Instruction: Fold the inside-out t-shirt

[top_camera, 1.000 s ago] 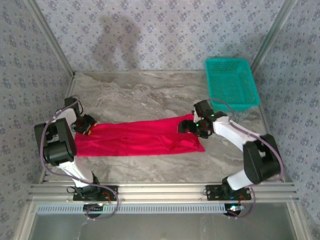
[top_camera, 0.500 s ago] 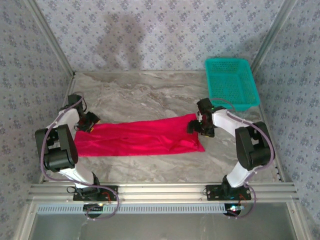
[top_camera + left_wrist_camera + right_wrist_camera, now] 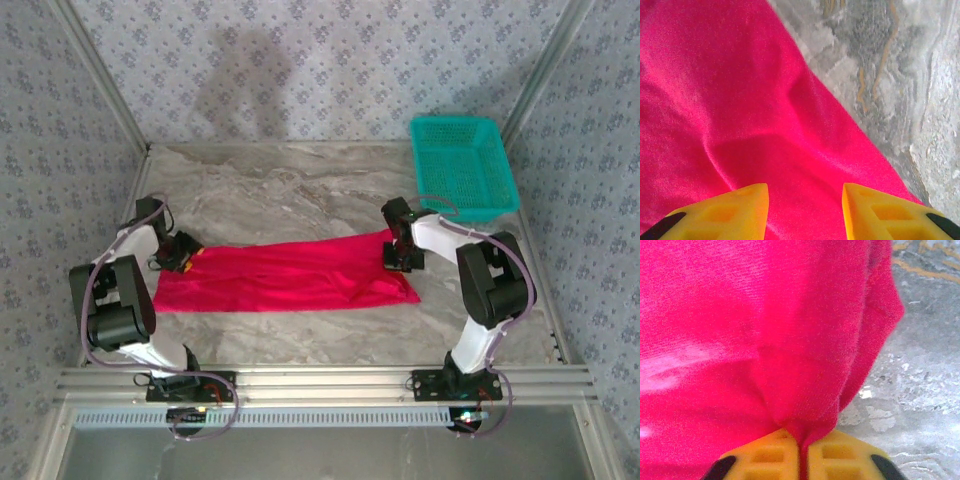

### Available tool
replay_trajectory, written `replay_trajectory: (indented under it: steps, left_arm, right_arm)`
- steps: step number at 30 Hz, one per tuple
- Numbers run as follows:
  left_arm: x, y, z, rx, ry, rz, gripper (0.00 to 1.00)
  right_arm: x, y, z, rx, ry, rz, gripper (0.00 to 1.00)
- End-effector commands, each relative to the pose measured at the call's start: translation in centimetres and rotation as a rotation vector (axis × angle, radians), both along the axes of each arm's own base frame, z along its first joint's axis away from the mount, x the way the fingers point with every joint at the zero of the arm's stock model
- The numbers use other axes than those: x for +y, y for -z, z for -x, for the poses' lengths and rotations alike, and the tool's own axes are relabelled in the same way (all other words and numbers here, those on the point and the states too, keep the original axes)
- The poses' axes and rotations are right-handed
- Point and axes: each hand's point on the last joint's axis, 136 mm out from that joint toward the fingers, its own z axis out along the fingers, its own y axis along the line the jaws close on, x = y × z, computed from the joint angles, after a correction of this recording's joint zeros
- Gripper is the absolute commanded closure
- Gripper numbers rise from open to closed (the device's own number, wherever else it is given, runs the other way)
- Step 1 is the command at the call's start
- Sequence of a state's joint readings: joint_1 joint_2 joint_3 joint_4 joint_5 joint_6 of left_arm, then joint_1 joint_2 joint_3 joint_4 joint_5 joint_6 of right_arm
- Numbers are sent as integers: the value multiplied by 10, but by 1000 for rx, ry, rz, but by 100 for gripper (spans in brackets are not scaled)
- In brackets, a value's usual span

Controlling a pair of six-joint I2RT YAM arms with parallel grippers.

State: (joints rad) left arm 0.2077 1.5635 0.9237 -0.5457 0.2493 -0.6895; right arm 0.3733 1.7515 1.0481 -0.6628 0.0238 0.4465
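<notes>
Pinching the Right End of the Inside-Out T-Shirt (image 3: 285, 275)

1. Garment position. In the top external view, the red garment is laid flat on the marbled table (image 3: 300, 190) as a long, narrow band. It runs from the left of the frame to right of centre, across the middle of the picture. Its lower right corner comes to a point on the table surface. Soft creases are seen along its length.

2. Right gripper (image 3: 400, 252). This unit is placed on the upper right end of the band, just right of centre in the top external view. In the right wrist view, the right gripper (image 3: 800, 440) is seen at the bottom edge of the frame. Its yellow jaws are pressed together, and a fold of red cloth is pinched between them. From the pinch, the cloth fans upward and fills most of the frame. Bare table is seen at the right edge.

3. Left gripper (image 3: 183, 255). This unit is placed at the upper left end of the band. In the left wrist view, the left gripper (image 3: 802, 192) is seen at the bottom of the frame with its yellow jaws spread apart. Red cloth is seen in the gap between them. Whether the cloth is touched cannot be told.

4. Surroundings. A teal mesh basket (image 3: 463, 165) is set at the upper right of the top external frame, well apart from the garment.
</notes>
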Motion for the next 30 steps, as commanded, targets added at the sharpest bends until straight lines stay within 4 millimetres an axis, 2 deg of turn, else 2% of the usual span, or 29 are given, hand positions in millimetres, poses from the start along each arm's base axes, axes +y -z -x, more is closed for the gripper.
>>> replay_trajectory:
  steps: [1,4,9,14,21,22,25,30]
  left_arm:
    - [-23,-8,2,-37,20,50,57]
    - [-43,-9,2,-48,55,69,58]
    - [-68,-26,-13,-98,108,80,58]
    - [-76,-40,-29,-139,130,104,58]
    - [-74,-41,-40,-147,137,146,58]
    - [-73,-42,-41,-150,132,153,58]
    - [-67,-45,-42,-159,119,162,58]
    - [-51,-55,-43,-179,86,180,58]
  right_arm:
    - [17,29,27,110,-24,-58,100]
    - [1,12,27,91,-21,-24,100]
    - [-27,-35,19,-2,16,-12,100]
    - [-46,-79,15,-82,30,-10,100]
    - [-57,-126,15,-150,32,11,100]
    - [-52,-142,9,-194,37,-13,100]
    - [-30,-163,9,-240,21,-75,100]
    - [19,-194,8,-312,-52,-132,100]
